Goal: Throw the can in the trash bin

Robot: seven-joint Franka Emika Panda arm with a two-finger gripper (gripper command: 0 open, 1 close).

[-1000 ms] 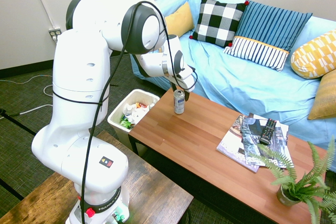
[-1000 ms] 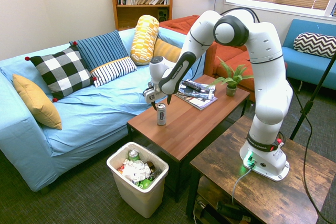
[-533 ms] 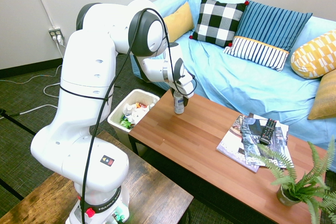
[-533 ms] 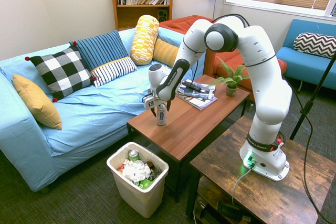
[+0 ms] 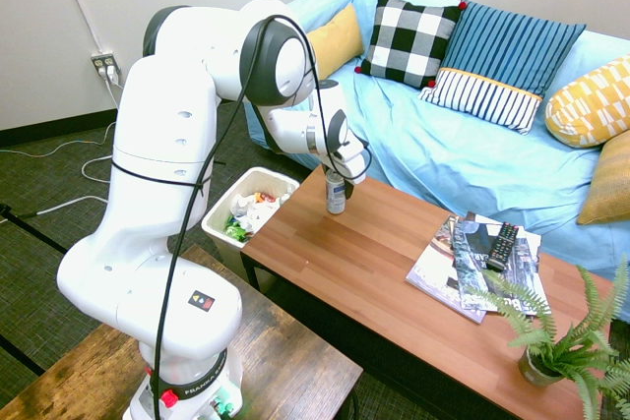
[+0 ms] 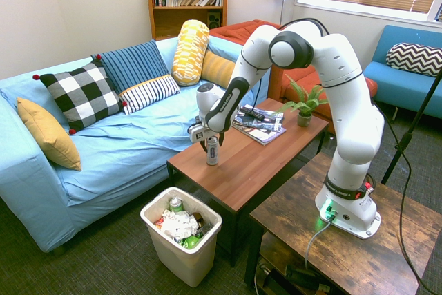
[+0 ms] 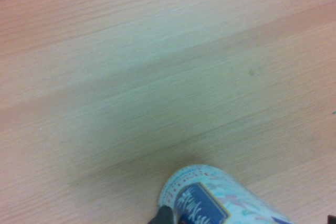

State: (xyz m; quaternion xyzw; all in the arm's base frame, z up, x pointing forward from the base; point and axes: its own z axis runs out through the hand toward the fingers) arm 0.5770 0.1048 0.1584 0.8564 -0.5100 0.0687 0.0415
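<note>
can (image 5: 337,194) stands upright near the corner of the surface (image 5: 394,272), on the end closest to the bin (image 5: 224,211), so it's a short carry over the edge. tool (image 5: 336,182) is down over the can pointing straight down, fingers either side of the upper part; can't tell if they press on it yet or just bracket it, gap looks part open, no firm hold visible. can base is on the wood in the wrist view (image 7: 220,198), so not lifted. top-down approach fits a slim upright can, grabbing high keeps the fingers off the surface. bin sits on the floor just beside that end, open top, already has trash in it, room left. judgement: grasp step, task early; next needs squeeze, lift, swing over bin. risk: tipping the can if the fingers close off centre. magazines (image 5: 472,263) and remote (image 5: 502,243) well apart, plant (image 5: 551,341) at far end, not in the way.
</note>
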